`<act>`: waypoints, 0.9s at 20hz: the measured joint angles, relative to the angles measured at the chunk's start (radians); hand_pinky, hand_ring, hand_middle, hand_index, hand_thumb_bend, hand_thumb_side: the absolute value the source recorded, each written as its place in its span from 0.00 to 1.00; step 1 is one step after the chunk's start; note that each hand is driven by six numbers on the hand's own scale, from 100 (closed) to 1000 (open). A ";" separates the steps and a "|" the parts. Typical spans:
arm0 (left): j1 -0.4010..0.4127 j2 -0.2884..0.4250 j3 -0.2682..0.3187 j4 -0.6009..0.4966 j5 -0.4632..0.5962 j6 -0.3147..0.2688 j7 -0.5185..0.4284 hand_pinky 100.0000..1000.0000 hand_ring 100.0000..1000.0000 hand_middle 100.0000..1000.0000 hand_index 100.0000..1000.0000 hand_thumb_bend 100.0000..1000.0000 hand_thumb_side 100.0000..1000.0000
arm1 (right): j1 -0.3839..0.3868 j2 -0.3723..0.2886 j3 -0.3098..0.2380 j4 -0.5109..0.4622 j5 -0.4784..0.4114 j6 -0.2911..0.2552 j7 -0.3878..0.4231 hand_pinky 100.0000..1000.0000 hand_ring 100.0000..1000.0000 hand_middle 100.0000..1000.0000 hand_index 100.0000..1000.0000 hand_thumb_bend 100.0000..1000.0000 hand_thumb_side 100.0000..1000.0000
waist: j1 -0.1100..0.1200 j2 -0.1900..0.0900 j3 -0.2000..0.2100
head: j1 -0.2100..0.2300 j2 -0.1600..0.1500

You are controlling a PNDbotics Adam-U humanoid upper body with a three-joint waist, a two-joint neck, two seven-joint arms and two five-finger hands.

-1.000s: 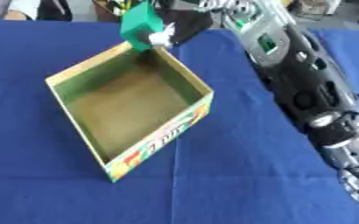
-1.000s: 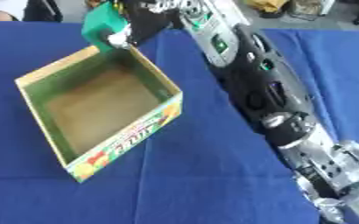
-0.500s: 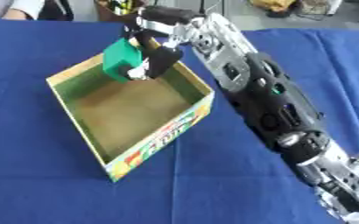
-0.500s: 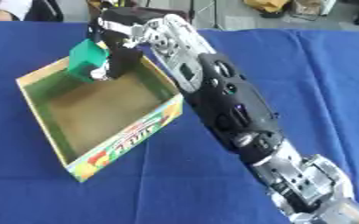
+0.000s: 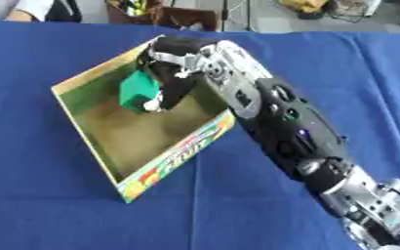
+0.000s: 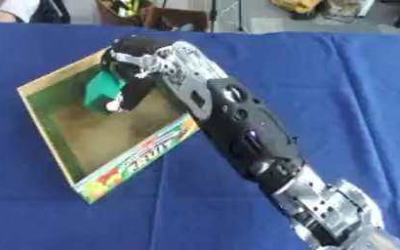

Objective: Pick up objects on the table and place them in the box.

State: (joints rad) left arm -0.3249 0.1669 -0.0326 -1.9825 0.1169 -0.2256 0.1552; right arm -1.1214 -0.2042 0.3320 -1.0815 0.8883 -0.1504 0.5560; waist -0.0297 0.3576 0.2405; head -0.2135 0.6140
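right hand (image 5: pixel 171 85): reaches down inside the box, fingers curled round the green block
green block (image 5: pixel 138 91): held within the box, toward its 12 o'clock corner, against the hand's left side
box (image 5: pixel 84 141): open cardboard tray with printed front wall, on the counter at 9 o'clock
counter (image 5: pixel 50 210): blue cloth
left hand: out of view

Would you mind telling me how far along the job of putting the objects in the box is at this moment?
Done: the green block is off the blue table and inside the walls of the box. In hand: the right hand is curled round the block above the box floor, not yet released. Left: letting go. No other loose object shows on the cloth, and the left hand is out of view.
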 measured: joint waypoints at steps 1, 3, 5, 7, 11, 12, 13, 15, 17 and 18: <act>0.000 0.000 0.000 0.000 0.001 0.000 0.000 0.63 0.66 0.70 0.82 0.00 1.00 | 0.001 0.002 0.002 0.006 0.007 -0.005 -0.002 0.66 0.51 0.24 0.32 0.00 0.37 | 0.000 0.000 0.000 | 0.000 0.000; -0.001 0.000 0.000 0.000 0.001 -0.001 -0.001 0.63 0.66 0.70 0.82 0.00 1.00 | 0.004 0.006 0.005 0.016 0.020 -0.014 -0.001 0.66 0.54 0.28 0.36 0.00 0.36 | 0.000 0.000 0.000 | -0.001 0.000; -0.001 0.000 0.000 0.000 0.002 -0.001 -0.001 0.63 0.66 0.70 0.82 0.00 1.00 | 0.004 0.008 0.008 0.026 0.031 -0.025 0.008 0.68 0.59 0.34 0.44 0.00 0.38 | 0.000 0.001 0.000 | -0.001 0.000; -0.001 0.000 0.000 0.000 0.002 -0.002 -0.002 0.63 0.66 0.70 0.82 0.00 1.00 | 0.003 0.008 0.008 0.028 0.038 -0.040 0.027 0.71 0.65 0.42 0.57 0.05 0.40 | 0.001 0.001 -0.001 | -0.002 0.000; -0.001 0.000 -0.001 0.000 0.005 -0.001 -0.002 0.63 0.66 0.70 0.81 0.00 1.00 | 0.003 0.007 0.008 0.028 0.048 -0.076 0.088 0.79 0.77 0.68 0.81 0.43 0.51 | 0.002 0.001 -0.007 | -0.003 0.000; -0.001 0.000 -0.003 0.000 0.005 -0.001 -0.002 0.63 0.66 0.70 0.81 0.00 1.00 | 0.003 0.007 0.008 0.024 0.048 -0.084 0.102 0.80 0.79 0.72 0.84 0.53 0.53 | 0.002 0.001 -0.007 | -0.003 0.000; -0.001 0.000 -0.004 0.000 0.006 -0.001 -0.003 0.63 0.66 0.70 0.81 0.00 1.00 | 0.003 0.007 0.007 0.018 0.048 -0.088 0.114 0.81 0.81 0.74 0.86 0.58 0.54 | 0.002 0.001 -0.009 | -0.003 0.000; -0.001 0.000 -0.006 0.000 0.006 0.000 -0.003 0.63 0.66 0.70 0.81 0.00 1.00 | 0.003 0.003 0.006 0.001 0.050 -0.090 0.129 0.82 0.81 0.74 0.88 0.69 0.55 | 0.003 0.001 -0.013 | -0.003 0.000; -0.001 0.000 -0.006 0.000 0.006 0.001 -0.004 0.63 0.66 0.70 0.81 0.00 1.00 | 0.003 -0.006 0.000 -0.017 0.049 -0.085 0.136 0.83 0.82 0.74 0.88 0.72 0.60 | 0.003 0.001 -0.015 | -0.003 0.000; -0.001 0.000 -0.006 0.000 0.006 0.001 -0.004 0.63 0.66 0.70 0.81 0.00 1.00 | 0.003 -0.011 -0.006 -0.030 0.046 -0.082 0.135 0.83 0.81 0.74 0.87 0.73 0.64 | 0.004 0.001 -0.018 | -0.003 0.000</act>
State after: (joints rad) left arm -0.3259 0.1669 -0.0383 -1.9825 0.1227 -0.2247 0.1510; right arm -1.1189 -0.2149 0.3262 -1.1115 0.9346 -0.2321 0.6910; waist -0.0261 0.3583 0.2222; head -0.2165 0.6141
